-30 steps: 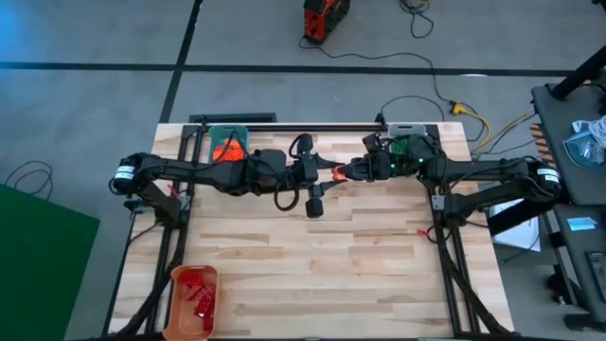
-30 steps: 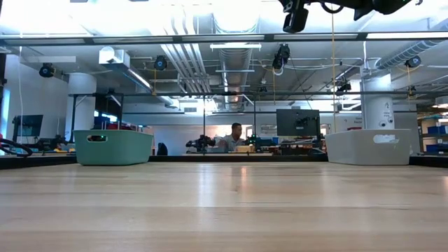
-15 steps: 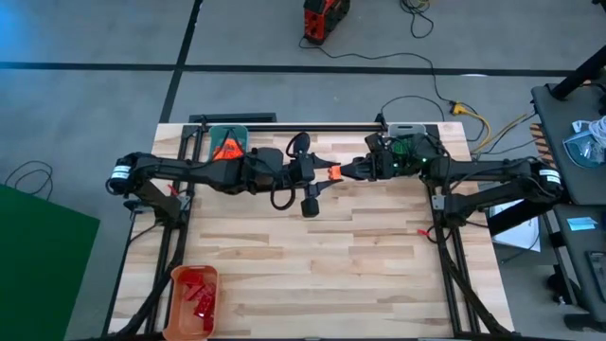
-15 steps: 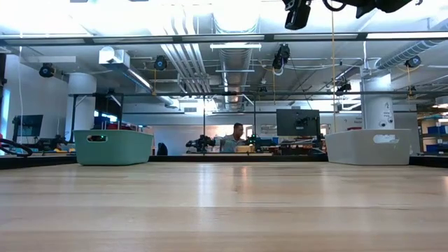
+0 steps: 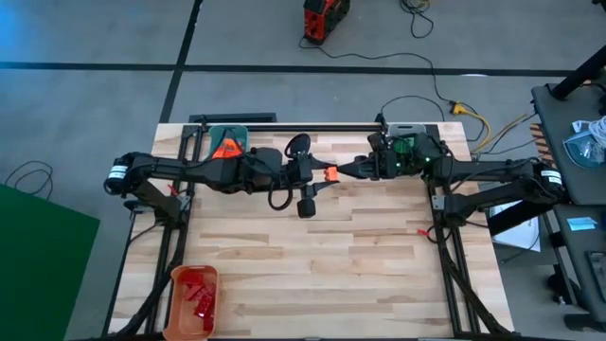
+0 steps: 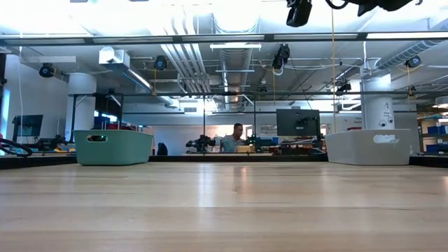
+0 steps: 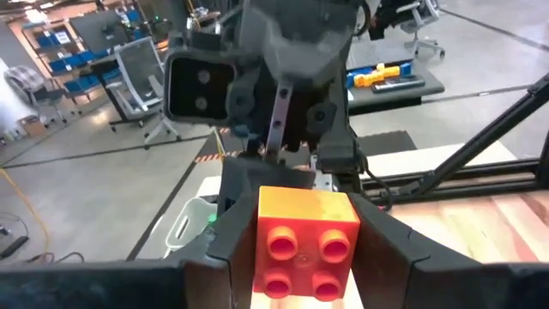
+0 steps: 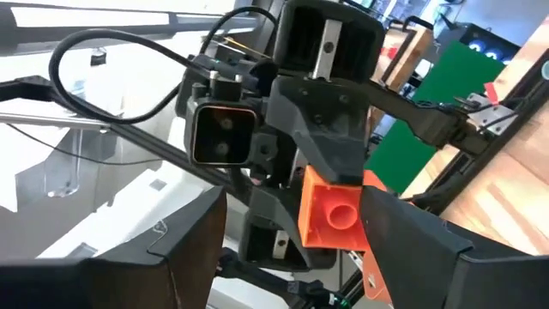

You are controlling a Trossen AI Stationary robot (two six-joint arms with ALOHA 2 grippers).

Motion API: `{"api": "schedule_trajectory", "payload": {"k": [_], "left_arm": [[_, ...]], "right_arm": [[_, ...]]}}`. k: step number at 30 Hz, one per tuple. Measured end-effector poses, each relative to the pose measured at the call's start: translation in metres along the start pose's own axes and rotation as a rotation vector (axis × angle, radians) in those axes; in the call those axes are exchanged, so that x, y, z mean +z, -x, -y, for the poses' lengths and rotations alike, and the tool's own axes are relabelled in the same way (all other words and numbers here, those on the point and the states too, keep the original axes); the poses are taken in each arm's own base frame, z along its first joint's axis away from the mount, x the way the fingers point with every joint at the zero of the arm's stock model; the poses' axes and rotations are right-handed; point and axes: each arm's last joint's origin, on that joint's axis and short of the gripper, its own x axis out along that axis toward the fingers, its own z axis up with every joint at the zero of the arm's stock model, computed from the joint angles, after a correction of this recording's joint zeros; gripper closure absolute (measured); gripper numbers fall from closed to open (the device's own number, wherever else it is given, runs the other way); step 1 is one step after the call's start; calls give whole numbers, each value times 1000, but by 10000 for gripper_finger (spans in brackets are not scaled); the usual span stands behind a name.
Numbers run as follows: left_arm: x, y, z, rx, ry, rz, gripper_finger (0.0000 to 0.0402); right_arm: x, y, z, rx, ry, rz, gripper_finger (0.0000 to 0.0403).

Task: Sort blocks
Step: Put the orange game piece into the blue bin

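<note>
High above the table's middle, an orange block [image 5: 331, 173] sits in my shut left gripper [image 5: 326, 174]. In the left wrist view the block [image 7: 307, 241] shows its four studs toward the camera. My right gripper [image 5: 350, 170] faces it from the right, open, its fingers [image 8: 410, 240] wide apart and a little short of the block [image 8: 330, 211]. More orange blocks lie in the teal bin [image 5: 228, 143], green ones in the grey bin [image 5: 408, 144], red ones in the orange bin [image 5: 194, 299]. My left gripper pinches the orange block by two opposite side faces [image 7: 352, 245], one finger on each. The fingers [image 7: 390, 249] run level, pointing toward the table's right edge. The block is lifted clear, high over the table, with its studded face turned back toward the wrist.
The teal bin [image 6: 113, 147] stands at the far left of the table, the grey bin [image 6: 369, 147] at the far right, and the orange bin at the near left corner. Bare wood [image 5: 360, 256] lies between them. A person sits in the room behind.
My left gripper has gone a little toward the table's left edge, taking the orange block with it. My right gripper, whose tips were at the block a second ago, has drawn back toward the right edge and now stands apart from it.
</note>
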Motion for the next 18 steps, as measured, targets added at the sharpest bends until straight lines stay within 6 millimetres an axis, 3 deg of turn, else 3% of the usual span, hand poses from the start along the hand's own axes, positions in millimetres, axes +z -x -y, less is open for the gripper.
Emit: {"api": "schedule_trajectory", "payload": {"k": [5,10,18], "left_arm": [[-7,2,1,-14,-15,-80,271],[-17,21,-3,-23,-33,-266,271],[-38,57,-33,32,17,-603,271]], "right_arm": [[0,0,0,-2,-1,-2,151],[0,1,-2,4,2,0,147],[0,1,-1,1,1,-1,151]]}}
